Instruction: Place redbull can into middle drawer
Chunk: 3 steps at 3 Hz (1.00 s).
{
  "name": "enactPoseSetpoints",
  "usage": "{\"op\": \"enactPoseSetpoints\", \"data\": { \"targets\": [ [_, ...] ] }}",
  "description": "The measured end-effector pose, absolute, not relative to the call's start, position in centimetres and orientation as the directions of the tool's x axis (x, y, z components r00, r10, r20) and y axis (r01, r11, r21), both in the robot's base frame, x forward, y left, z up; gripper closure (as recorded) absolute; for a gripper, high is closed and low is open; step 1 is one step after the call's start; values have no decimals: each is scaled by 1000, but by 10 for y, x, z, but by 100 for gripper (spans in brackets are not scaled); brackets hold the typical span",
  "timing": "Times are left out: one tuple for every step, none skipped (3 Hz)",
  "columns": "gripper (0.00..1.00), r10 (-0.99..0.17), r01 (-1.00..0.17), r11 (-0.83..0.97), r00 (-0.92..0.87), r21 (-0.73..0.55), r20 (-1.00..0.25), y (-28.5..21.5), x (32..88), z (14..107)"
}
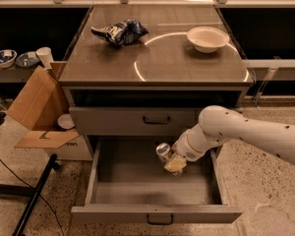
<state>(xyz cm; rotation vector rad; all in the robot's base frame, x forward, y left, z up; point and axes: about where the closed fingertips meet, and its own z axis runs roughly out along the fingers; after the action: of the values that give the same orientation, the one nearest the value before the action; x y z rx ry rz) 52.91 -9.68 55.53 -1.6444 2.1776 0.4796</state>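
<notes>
The redbull can (163, 152) is slim and silver with a shiny top. It tilts to the left inside my gripper (173, 162), which is shut on it. The gripper holds the can over the open middle drawer (152, 193), inside the tray toward its right half, above the flat grey floor. The white arm reaches in from the right. The drawer is pulled far out, with its small dark handle (160, 221) at the front.
A closed grey drawer (132, 120) sits above the open one. On the cabinet top lie a dark blue chip bag (120, 32) and a white bowl (207, 37). An open cardboard box (38, 107) stands at the left, with bowls and a cup behind it.
</notes>
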Motion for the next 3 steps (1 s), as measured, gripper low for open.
{"op": "enactPoseSetpoints", "data": {
  "targets": [
    [100, -866, -964, 265, -251, 29, -433, -106, 530, 525],
    [100, -881, -963, 270, -252, 12, -400, -110, 530, 504],
    [86, -889, -961, 278, -259, 5, -376, -113, 532, 493]
  ]
}}
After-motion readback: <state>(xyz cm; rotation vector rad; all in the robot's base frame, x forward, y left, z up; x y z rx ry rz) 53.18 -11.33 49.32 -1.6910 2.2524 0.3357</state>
